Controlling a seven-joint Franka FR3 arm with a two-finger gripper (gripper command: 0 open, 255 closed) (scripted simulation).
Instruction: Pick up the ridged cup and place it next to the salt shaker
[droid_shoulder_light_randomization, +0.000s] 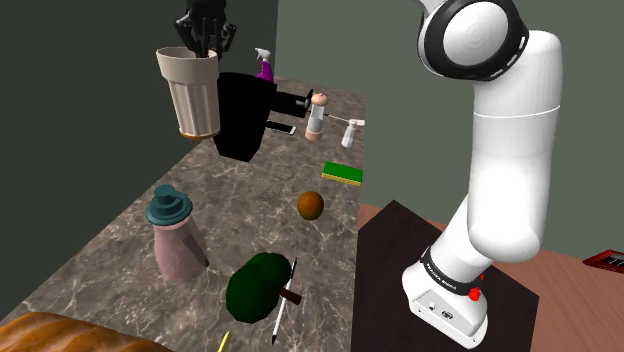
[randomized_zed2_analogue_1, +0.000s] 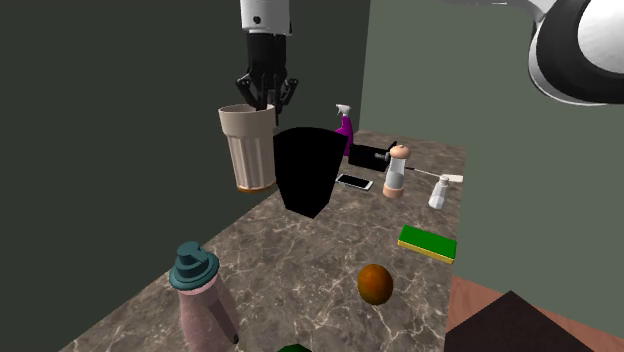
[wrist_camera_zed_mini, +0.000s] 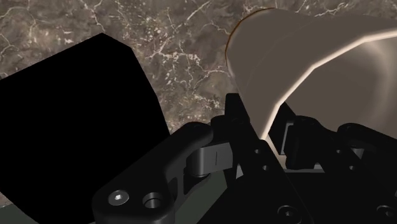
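Aloft, claw (droid_shoulder_light_randomization: 205, 42) clamped on ridged cup (droid_shoulder_light_randomization: 193, 95) rim, spray bottle (droid_shoulder_light_randomization: 265, 68) half hidden — behind black shape (droid_shoulder_light_randomization: 240, 118).

the ridged cup (droid_shoulder_light_randomization: 196, 92) is held above the edge of the counter (droid_shoulder_light_randomization: 240, 215) at the shoulder view's left, beside a black block (droid_shoulder_light_randomization: 243, 115). the salt shaker (droid_shoulder_light_randomization: 316, 115) is set near the far end, seemingly just beside a pepper mill.

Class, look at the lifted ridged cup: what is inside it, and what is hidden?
One finger of the gripper dips into the mouth of the ridged cup; the two fingers clasp its wall. The cup's floor and anything lying on it are covered by that wall.
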